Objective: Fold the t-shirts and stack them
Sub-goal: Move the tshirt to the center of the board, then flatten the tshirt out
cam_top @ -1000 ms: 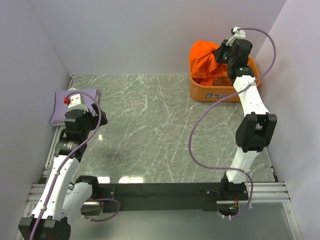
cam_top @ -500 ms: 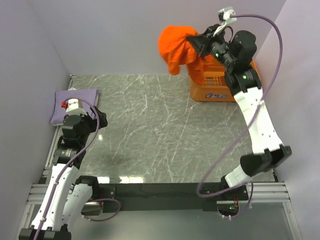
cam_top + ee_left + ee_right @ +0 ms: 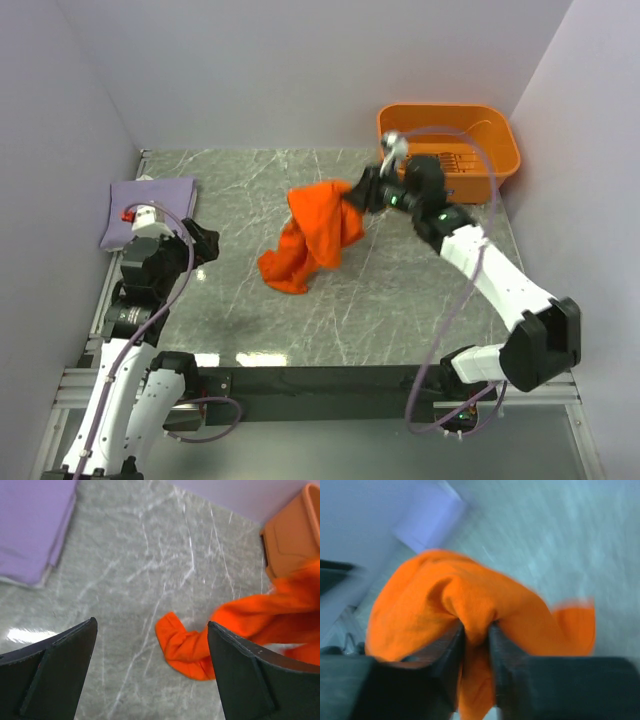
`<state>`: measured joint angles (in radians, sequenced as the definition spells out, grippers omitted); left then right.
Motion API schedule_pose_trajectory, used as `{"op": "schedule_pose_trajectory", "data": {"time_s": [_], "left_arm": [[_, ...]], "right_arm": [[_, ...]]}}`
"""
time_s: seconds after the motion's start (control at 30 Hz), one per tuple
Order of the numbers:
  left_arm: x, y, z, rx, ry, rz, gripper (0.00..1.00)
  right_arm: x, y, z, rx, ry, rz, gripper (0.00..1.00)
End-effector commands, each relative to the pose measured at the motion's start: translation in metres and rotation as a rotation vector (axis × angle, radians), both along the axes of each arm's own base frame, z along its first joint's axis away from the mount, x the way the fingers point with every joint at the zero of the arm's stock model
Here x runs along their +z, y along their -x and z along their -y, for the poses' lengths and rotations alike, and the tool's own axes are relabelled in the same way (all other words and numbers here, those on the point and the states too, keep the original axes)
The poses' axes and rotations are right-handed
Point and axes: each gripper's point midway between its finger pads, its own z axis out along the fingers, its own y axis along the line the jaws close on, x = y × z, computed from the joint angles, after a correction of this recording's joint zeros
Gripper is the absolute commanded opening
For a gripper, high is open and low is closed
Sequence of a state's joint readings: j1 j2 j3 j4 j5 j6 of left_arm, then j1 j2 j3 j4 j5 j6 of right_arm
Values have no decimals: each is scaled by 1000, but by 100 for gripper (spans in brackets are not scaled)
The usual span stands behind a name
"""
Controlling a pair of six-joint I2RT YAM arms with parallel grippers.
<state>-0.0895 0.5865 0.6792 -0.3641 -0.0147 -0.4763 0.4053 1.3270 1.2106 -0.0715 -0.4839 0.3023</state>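
Orange t-shirt [image 3: 315, 235] pinched in right fingers [image 3: 358, 195] over mid-desk; left fingers [image 3: 198, 243] wide apart, holding nothing.
Right fingers are clamped on a bunched fold at the shirt's top edge. The wrist view is blurred, but cloth shows squeezed between the two pads. The rest of the shirt hangs crumpled down and to the left of the grip, and its lower end looks to be touching the desk [image 3: 260, 180] near the middle. The lavender t-shirt [image 3: 150, 205] lies folded flat at the far-left desk edge, just beyond the left fingers and well apart from the orange one. The orange plastic basket [image 3: 440, 115] sits at the far-right corner behind the right arm, its slotted floor in plain view. The orange t-shirt is outside it.
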Motion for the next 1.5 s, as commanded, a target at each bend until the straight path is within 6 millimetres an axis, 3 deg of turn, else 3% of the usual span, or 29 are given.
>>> {"op": "schedule_pose_trajectory", "data": {"time_s": [0.0,0.07,0.1,0.17,0.27,0.43,0.7,0.9,1.2,1.3,1.47], "left_arm": [[-27,1,14,-55,53,-86,97],[-44,1,21,-84,66,-160,96],[-50,2,22,-91,69,-184,96],[-62,2,29,-125,83,-235,96],[-75,1,36,-142,122,-286,96],[-88,0,58,-206,201,-362,99],[-111,0,83,-238,175,-475,99],[-127,-1,91,-212,160,-526,98],[-150,-8,105,-226,108,-619,97],[-156,-13,112,-231,89,-650,96],[-171,-19,129,-262,54,-713,94]], "right_arm": [[-101,-3,39,-246,110,-229,46],[-137,10,64,-337,179,-306,67],[-142,13,71,-362,207,-302,76],[-140,23,84,-389,244,-273,80],[-139,38,86,-365,258,-270,81],[-153,62,68,-252,279,-335,79],[-173,75,48,-155,367,-379,76],[-188,90,11,-15,424,-411,75],[-235,105,-33,156,637,-509,74],[-252,104,-35,155,702,-548,74],[-264,103,-30,122,760,-572,74]]}}
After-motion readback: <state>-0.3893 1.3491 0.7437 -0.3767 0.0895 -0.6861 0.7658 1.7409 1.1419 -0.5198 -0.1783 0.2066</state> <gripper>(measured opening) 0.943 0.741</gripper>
